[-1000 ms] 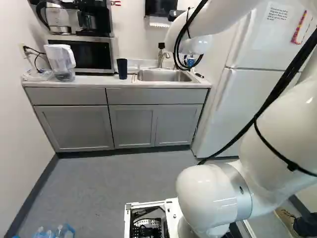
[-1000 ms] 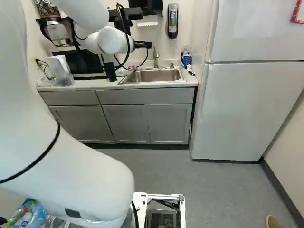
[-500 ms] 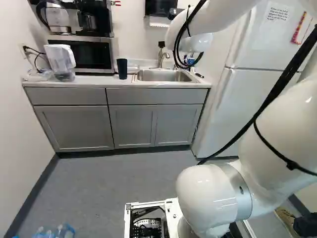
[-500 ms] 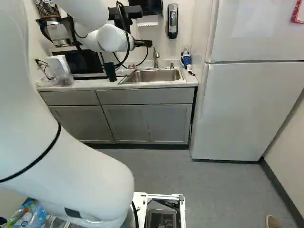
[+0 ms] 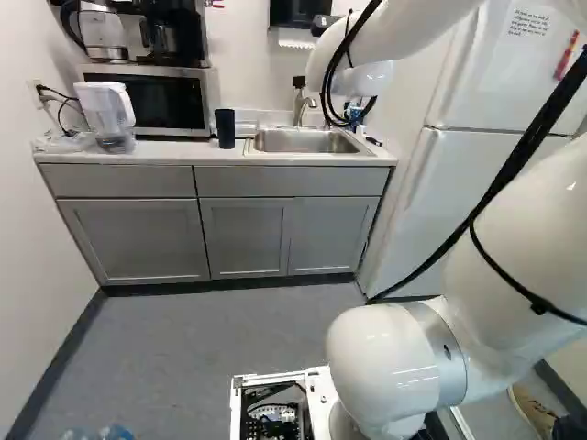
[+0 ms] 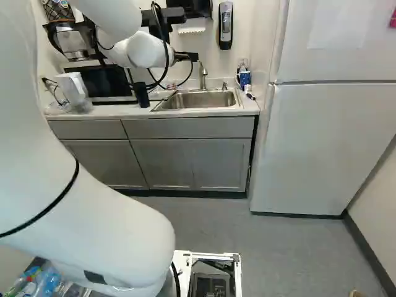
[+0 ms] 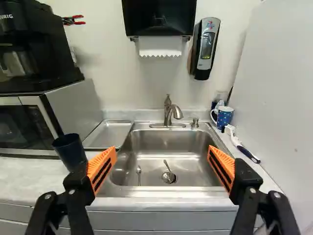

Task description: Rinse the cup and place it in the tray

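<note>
In the right base view, part of my black gripper (image 6: 187,56) shows beyond the white wrist. The wrist view shows the gripper (image 7: 161,164) open, orange pads wide apart with nothing held between them. A dark blue cup (image 7: 70,151) stands upright on the counter, just beyond and outside one finger; it also shows as the dark cup (image 5: 226,128) left of the sink in the left base view. The shallow metal tray (image 7: 108,133) lies between microwave and sink. Ahead, between the finger directions, is the sink (image 7: 168,147) with its faucet (image 7: 171,113).
A blue dotted mug (image 7: 225,116) and a brush (image 7: 240,146) are on the sink's other side, near the fridge (image 6: 328,142). Two spoons lie in the basin. A microwave (image 5: 156,99) and a water pitcher (image 5: 110,115) stand on the counter (image 5: 174,150). Bottles (image 6: 46,281) are beside the base.
The base has moved slightly toward the counter, with a small turn; cabinets and fridge have shifted a little in both base views. The arm keeps its pose against its lowest joint.
</note>
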Motion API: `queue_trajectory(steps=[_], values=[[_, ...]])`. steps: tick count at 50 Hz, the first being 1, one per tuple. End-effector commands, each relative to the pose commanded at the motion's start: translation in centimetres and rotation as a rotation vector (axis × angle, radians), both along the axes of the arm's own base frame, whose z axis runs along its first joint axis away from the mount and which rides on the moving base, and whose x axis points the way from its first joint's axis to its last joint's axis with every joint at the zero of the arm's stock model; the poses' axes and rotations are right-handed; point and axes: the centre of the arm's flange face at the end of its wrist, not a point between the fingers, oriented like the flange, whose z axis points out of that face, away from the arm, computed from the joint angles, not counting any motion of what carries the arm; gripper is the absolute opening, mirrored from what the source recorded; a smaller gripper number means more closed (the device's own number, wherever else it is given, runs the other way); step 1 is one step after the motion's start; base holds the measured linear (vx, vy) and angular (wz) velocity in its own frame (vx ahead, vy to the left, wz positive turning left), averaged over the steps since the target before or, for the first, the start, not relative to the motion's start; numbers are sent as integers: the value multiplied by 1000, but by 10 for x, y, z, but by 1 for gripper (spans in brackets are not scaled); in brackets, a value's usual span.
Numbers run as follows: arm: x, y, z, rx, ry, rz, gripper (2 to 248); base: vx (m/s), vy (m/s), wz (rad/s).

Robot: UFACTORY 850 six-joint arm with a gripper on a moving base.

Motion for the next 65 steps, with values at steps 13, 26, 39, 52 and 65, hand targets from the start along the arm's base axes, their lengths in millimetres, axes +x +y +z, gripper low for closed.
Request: queue_trajectory(steps=[13, 26, 39, 52, 65], values=[[0, 0, 0, 0, 0, 0, 247, 103, -40, 0], [0, 0, 0, 0, 0, 0, 247, 94, -38, -1], [0, 0, 0, 0, 0, 0, 247, 103, -56, 0], [0, 0, 0, 0, 0, 0, 247, 102, -66, -2], [0, 0, 0, 0, 0, 0, 247, 113, -70, -3]])
